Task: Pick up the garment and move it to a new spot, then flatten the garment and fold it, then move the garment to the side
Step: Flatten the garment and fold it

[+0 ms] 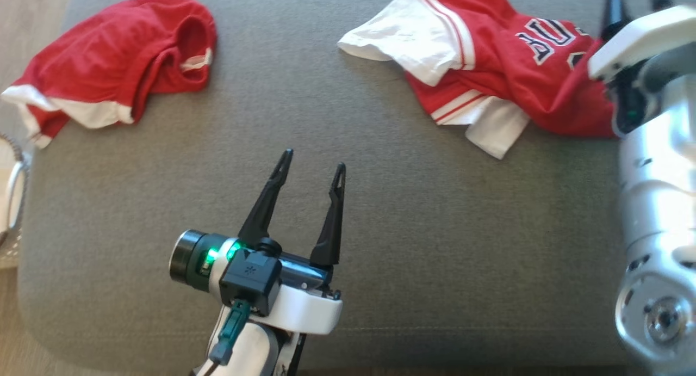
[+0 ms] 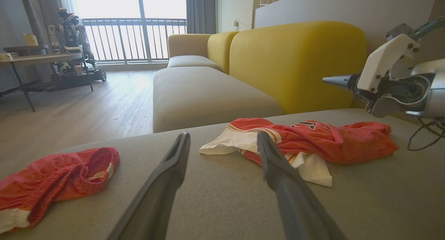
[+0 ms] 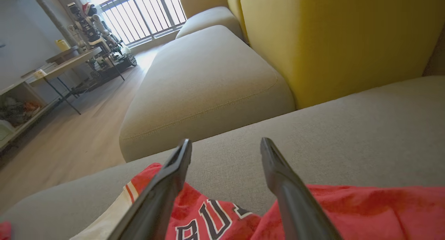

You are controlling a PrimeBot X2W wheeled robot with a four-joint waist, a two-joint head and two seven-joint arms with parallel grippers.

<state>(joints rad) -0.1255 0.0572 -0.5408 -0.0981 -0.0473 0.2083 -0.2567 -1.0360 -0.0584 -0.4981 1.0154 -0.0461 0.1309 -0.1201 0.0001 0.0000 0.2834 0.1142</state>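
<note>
Near the front edge of the grey fabric sofa cushion (image 1: 380, 245), the left gripper (image 1: 313, 161) hovers wide open and empty. Farther right, the crumpled red-and-white basketball jersey (image 1: 489, 60) lies beneath the right gripper (image 3: 225, 144), also spread wide and holding nothing. A pinch here could catch just 1 layer and drag the jersey bunched. The red shorts (image 1: 119, 55), far left, invite confusion.

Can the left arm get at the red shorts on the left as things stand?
Probably yes: the left gripper stands open over bare grey cushion, and nothing lies between it and the red shorts ahead to its left.
</note>
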